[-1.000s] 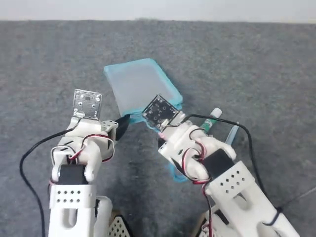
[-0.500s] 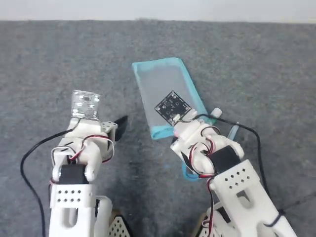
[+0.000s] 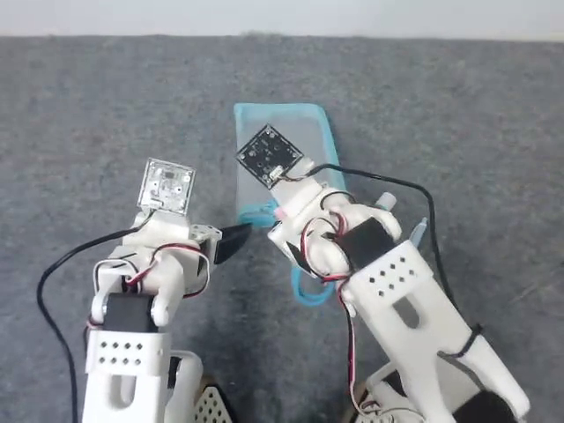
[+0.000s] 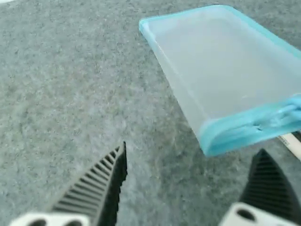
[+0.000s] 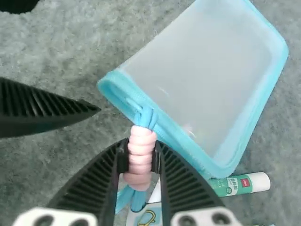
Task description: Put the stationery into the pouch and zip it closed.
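Note:
A translucent pouch with teal edging lies on the grey mat, also seen in the left wrist view and the right wrist view. My right gripper is shut on the pink zipper pull at the pouch's near end, where the zipper's teal loop joins it. My left gripper is open just short of that same end, touching nothing; in the high view it sits left of the pouch's near corner. A glue stick and a pen lie right of the pouch.
A teal strap curls on the mat under the right arm. The left arm's base stands at the near left. Open grey mat stretches to the far left and far right.
The right arm dragged the pouch by its pull, first to the right, then back left and farther away, turning it straighter. The left gripper now points at the pouch's near end.

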Controlling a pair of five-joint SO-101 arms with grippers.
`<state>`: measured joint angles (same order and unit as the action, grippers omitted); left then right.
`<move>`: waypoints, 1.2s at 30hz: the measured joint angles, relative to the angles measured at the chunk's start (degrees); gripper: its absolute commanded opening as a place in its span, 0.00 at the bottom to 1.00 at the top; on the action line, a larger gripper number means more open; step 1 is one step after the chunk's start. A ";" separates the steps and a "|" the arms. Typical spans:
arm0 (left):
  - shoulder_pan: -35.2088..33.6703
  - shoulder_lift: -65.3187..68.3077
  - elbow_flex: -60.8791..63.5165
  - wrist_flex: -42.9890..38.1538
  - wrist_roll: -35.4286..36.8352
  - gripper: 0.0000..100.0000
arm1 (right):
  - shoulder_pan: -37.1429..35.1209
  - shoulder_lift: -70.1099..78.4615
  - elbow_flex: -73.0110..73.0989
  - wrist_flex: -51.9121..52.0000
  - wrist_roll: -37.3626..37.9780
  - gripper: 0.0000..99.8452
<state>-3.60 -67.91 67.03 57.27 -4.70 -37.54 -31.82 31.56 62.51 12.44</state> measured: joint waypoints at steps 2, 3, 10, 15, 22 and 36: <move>0.00 0.00 0.00 -0.88 0.00 0.39 | -0.09 0.00 -0.09 0.00 -0.53 0.01; 0.00 0.00 0.18 -2.11 0.00 0.39 | -0.26 -0.26 -0.09 0.00 -0.62 0.01; -0.09 -0.09 3.87 -8.35 -2.02 0.39 | -1.05 -7.30 -0.09 2.11 -0.79 0.01; -0.09 -0.09 3.87 -8.62 -2.20 0.39 | -4.75 -9.93 -0.09 4.92 -0.35 0.01; -0.09 -0.09 3.87 -9.76 -2.20 0.39 | -6.86 -10.29 -0.09 7.74 0.79 0.01; -5.01 -0.09 6.77 -13.80 -2.20 0.39 | -6.86 -10.29 -0.09 10.20 2.81 0.01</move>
<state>-8.62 -68.00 73.80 43.47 -6.90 -44.40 -42.11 31.47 72.70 15.25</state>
